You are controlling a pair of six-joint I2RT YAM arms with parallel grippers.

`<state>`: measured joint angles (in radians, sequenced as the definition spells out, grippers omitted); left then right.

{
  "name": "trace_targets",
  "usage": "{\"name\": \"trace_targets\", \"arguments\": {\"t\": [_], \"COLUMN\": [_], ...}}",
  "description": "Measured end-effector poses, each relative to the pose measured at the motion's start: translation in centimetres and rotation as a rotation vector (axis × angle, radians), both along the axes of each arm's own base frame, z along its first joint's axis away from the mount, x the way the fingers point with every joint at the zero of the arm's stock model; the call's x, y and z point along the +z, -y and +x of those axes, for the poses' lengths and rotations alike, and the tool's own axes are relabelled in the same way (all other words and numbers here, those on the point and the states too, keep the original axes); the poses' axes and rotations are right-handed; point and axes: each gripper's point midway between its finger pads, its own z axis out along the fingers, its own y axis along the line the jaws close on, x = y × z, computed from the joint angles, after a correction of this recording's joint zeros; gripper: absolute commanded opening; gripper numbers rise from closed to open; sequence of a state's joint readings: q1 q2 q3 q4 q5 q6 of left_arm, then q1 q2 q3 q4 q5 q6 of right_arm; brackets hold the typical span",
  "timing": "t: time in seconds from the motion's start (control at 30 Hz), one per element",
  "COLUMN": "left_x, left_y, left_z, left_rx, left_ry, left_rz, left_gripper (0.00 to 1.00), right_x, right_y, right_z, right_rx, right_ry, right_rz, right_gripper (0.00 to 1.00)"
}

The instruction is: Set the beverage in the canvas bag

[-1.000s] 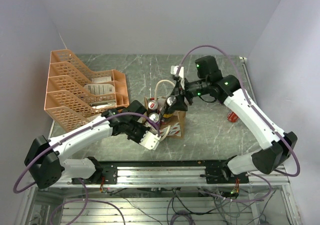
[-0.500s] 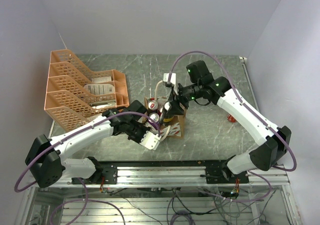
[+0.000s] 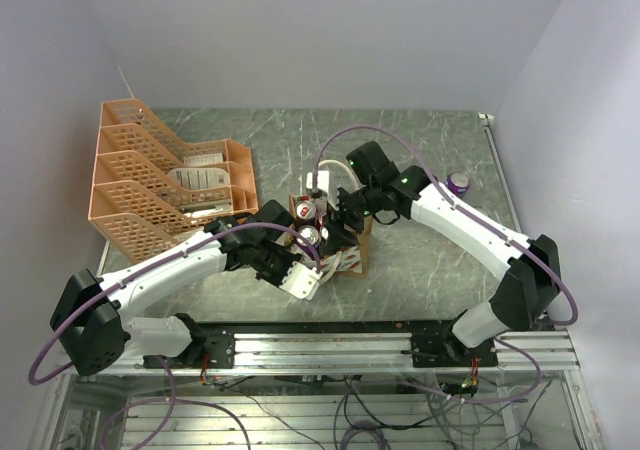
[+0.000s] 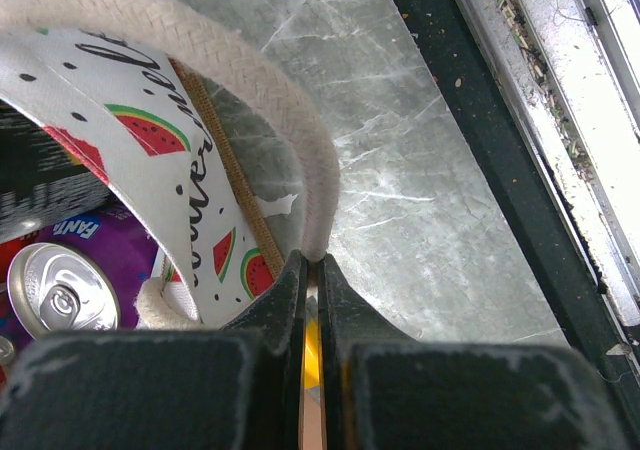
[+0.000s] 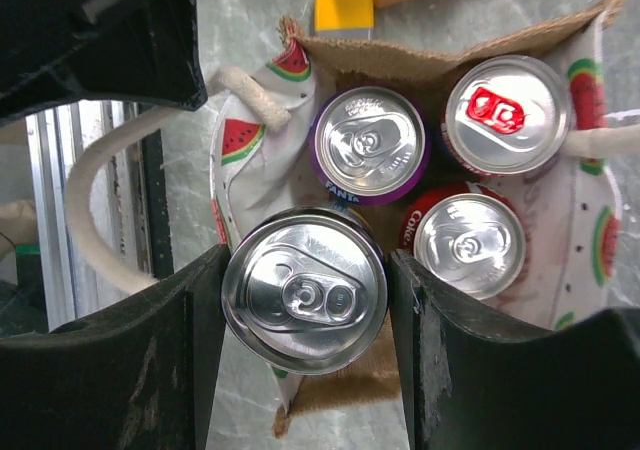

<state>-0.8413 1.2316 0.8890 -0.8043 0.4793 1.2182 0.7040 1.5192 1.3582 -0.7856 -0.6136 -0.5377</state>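
Note:
The canvas bag (image 3: 350, 258) stands at the table's middle, tan with a watermelon-print panel (image 4: 150, 160). My left gripper (image 3: 316, 268) is shut on its near white rope handle (image 4: 312, 262) at the handle's base. My right gripper (image 3: 337, 224) is shut on a silver-topped beverage can (image 5: 304, 292) and holds it upright over the bag's near-right part. Inside the bag (image 5: 420, 65) stand three cans: a purple Fanta (image 5: 368, 145), a silver one with a red tab (image 5: 508, 113) and a red Coke (image 5: 468, 242). The Fanta also shows in the left wrist view (image 4: 62, 290).
An orange mesh tray rack (image 3: 160, 185) stands at the table's left. A purple can (image 3: 459, 181) stands on the table at the right, behind my right arm. The black frame rail (image 3: 330, 332) runs along the near edge.
My right arm has swung left and lowered, carrying the can from above the bag down towards its opening. The purple can at the right has come into view. My left arm has not moved.

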Motion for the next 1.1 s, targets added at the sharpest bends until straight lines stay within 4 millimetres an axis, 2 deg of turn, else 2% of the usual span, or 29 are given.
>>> {"name": "trace_targets", "arguments": {"t": [0.17, 0.57, 1.1], "left_x": [0.0, 0.0, 0.1], "left_y": [0.0, 0.0, 0.0], "left_z": [0.0, 0.0, 0.0], "left_rx": [0.001, 0.003, 0.003], "left_ry": [-0.001, -0.002, 0.000], "left_rz": [0.000, 0.000, -0.002], "left_gripper": [0.07, 0.07, 0.07], "right_x": [-2.6, -4.8, -5.1], "right_y": [-0.3, -0.7, -1.3], "right_z": [-0.4, 0.7, 0.6], "right_rx": [0.020, 0.021, 0.049], "right_ry": [0.001, 0.047, 0.060], "right_rz": [-0.052, -0.096, -0.063], "right_gripper": [0.00, 0.00, 0.00]}}
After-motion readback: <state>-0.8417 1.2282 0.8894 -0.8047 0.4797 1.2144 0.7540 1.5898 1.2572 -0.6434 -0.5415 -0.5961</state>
